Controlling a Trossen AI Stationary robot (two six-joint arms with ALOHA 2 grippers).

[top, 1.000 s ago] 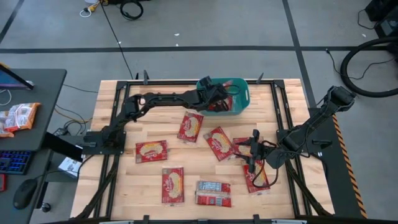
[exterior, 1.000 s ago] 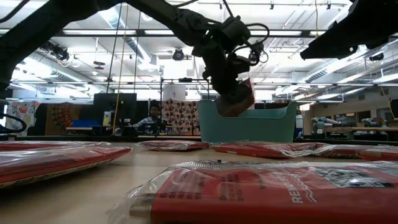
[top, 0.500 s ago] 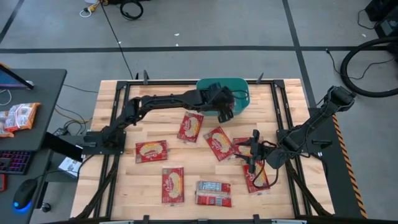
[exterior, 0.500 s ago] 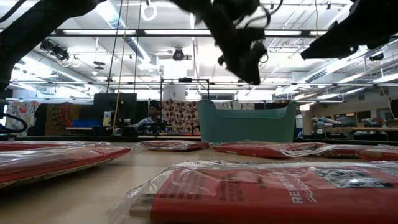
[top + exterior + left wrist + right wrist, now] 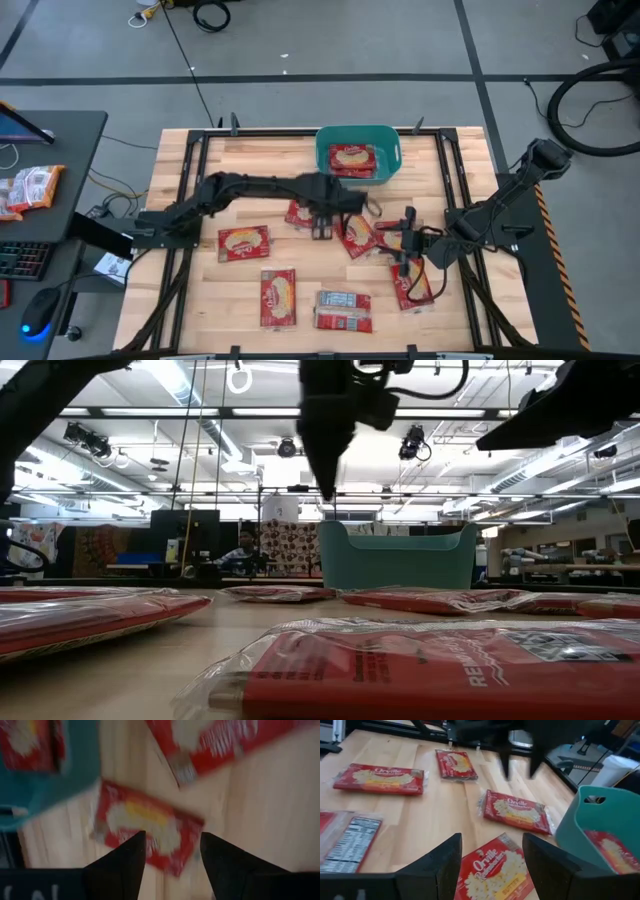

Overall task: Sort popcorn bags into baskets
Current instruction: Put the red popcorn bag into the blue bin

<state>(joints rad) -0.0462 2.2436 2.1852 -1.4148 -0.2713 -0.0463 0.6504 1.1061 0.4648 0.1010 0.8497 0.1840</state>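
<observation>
The teal basket [image 5: 385, 165] stands at the table's far middle with two red popcorn bags [image 5: 352, 160] lying flat inside. My left gripper [image 5: 322, 222] is open and empty above the table's middle. It hangs over a red bag [image 5: 150, 827] that lies flat on the wood, and shows high above the table in the low view [image 5: 325, 475]. My right gripper [image 5: 405, 250] is open and empty over the bags at the right, with one bag [image 5: 495, 870] below its fingers. Several more red bags lie flat on the table, and one [image 5: 343, 310] shows its grey-white back.
Loose bags lie at the near left [image 5: 243, 242], the near middle [image 5: 278, 297] and the right [image 5: 412, 285]. A desk at the far left holds an orange-red packet [image 5: 30, 188] and a keyboard. A person [image 5: 245, 550] sits in the room behind the table.
My left gripper has let go of a red bag over the basket, and the bag now lies inside it. The gripper has then gone toward the table's near edge, and now hangs over a bag at the middle of the table.
</observation>
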